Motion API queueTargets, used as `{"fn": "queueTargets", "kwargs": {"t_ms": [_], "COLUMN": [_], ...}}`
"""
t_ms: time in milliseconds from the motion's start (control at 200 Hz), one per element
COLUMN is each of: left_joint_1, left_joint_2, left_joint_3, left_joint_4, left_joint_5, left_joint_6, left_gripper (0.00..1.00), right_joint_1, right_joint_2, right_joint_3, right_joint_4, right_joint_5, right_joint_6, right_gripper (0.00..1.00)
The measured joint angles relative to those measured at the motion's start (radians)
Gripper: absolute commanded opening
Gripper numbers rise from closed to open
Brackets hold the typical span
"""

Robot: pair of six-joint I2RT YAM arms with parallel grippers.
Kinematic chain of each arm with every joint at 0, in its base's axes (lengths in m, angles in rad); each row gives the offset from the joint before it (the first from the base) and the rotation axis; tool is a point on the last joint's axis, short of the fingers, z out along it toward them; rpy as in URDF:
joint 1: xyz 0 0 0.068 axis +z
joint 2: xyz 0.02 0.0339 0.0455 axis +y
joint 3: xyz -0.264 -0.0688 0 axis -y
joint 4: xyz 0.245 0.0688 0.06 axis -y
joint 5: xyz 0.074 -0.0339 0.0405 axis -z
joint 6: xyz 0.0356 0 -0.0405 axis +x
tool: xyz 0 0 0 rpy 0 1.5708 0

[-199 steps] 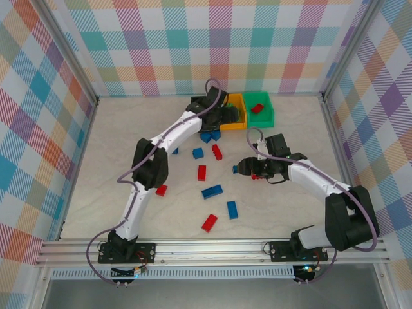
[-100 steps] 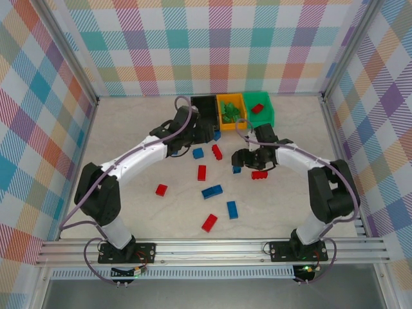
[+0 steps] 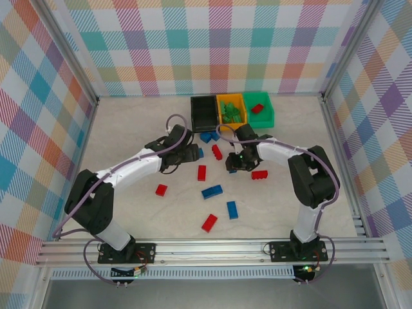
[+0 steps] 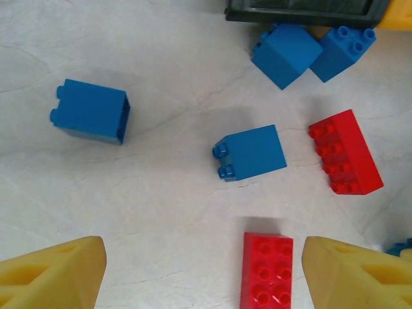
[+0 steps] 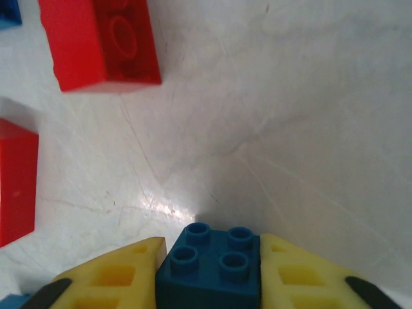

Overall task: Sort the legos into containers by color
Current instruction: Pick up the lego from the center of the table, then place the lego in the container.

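Blue lego (image 5: 211, 273) now pinched by right end effector (image 5: 210, 248), earlier open.

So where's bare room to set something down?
The far left corner of the table, left of the black bin, is bare; so is the strip right of the green bin. The middle, before the bins, is crowded with bricks.

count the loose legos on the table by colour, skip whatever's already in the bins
blue legos: 7, one of them in the right pincer, one seen from the left wrist
red legos: 5
green: 0
total: 12
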State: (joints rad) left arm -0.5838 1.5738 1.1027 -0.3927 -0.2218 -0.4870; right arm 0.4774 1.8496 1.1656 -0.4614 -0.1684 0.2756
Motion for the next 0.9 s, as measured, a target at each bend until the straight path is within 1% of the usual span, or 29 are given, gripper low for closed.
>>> {"fn": "queueTargets", "kwargs": {"t_ms": [120,210,355,490,570,605,640,665,720,780,855,900], "left_joint_1": [0.005,0.006,0.013,0.024,0.029,0.03,0.031,0.031,0.034,0.047,0.073,0.092], "left_joint_2": [-0.025,-0.044,-0.067,-0.073,-0.072,-0.068,-0.06,-0.052,-0.035,-0.014,0.014,0.034], "left_joint_3": [-0.021,-0.04,-0.071,-0.08,-0.076,-0.069,-0.057,-0.05,-0.032,-0.015,0.002,0.013], "left_joint_4": [-0.001,-0.001,-0.017,-0.042,-0.062,-0.075,-0.089,-0.097,-0.113,-0.13,-0.14,-0.148], "left_joint_5": [-0.014,-0.025,-0.037,-0.033,-0.025,-0.024,-0.023,-0.023,-0.023,-0.009,0.009,0.021], "left_joint_6": [-0.008,-0.019,-0.038,-0.064,-0.073,-0.075,-0.075,-0.076,-0.078,-0.079,-0.078,-0.077], "left_gripper": [0.79,0.8,0.8,0.8,0.8,0.8,0.8,0.8,0.81,0.82,0.82,0.82], "right_joint_1": [0.0,0.0,0.0,0.0,0.0,0.0,0.0,0.0,0.0,0.0,0.0,0.0], "right_joint_2": [0.002,0.014,0.109,0.259,0.383,0.436,0.496,0.534,0.617,0.671,0.673,0.652], "right_joint_3": [0.016,0.091,0.366,0.674,0.883,0.969,1.062,1.119,1.247,1.318,1.301,1.252], "right_joint_4": [-0.027,-0.062,-0.085,-0.089,-0.106,-0.117,-0.131,-0.138,-0.175,-0.203,-0.227,-0.219], "right_joint_5": [0.0,-0.008,-0.042,-0.053,-0.049,-0.044,-0.034,-0.028,-0.021,-0.017,-0.02,-0.024], "right_joint_6": [-0.001,-0.001,0.0,0.006,0.014,0.019,0.02,0.027,0.023,0.023,0.023,0.015], "right_gripper": [0.28,0.29,0.31,0.33,0.41,0.48,0.59,0.62,0.64,0.64,0.65,0.65]}}
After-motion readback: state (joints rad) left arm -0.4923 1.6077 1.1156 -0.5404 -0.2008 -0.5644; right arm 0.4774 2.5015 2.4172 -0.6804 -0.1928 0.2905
